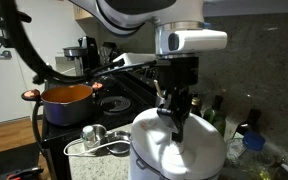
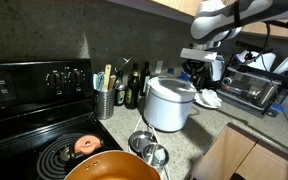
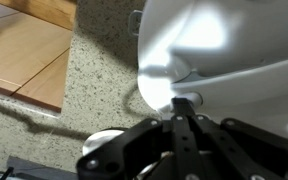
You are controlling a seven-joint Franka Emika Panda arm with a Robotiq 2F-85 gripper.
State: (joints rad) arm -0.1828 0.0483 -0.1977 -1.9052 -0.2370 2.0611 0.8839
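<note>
Stove: a black electric cooktop (image 1: pixel 119 100) sits furthest left in an exterior view.
Pot: a round copper-coloured metal pot (image 1: pixel 67 96) stands on the cooktop, well apart from the gripper.
Measuring cups: a bunch of shiny metal measuring cups (image 1: pixel 96 135) lies on the counter between the pot and the cooker, just beside the cooker.
Cooker: a white, rounded plastic rice cooker (image 1: pixel 154 150) stands upright with its lid down on the speckled stone countertop (image 3: pixel 74 110), directly under the gripper.
Gripper: the black two-finger gripper (image 1: pixel 175 125) points straight down at the cooker's lid.
Jaws: closed tip against tip, with nothing between them. In the wrist view the gripper (image 3: pixel 184 105) ends at a small recess near the lid's edge. Whether it touches the lid cannot be told.
Bottles: dark glass bottles (image 1: pixel 216 108) stand against the wall, to the left of the cooker in that exterior view.
Dish rack: a silver dish rack stands furthest right in an exterior view.
</note>
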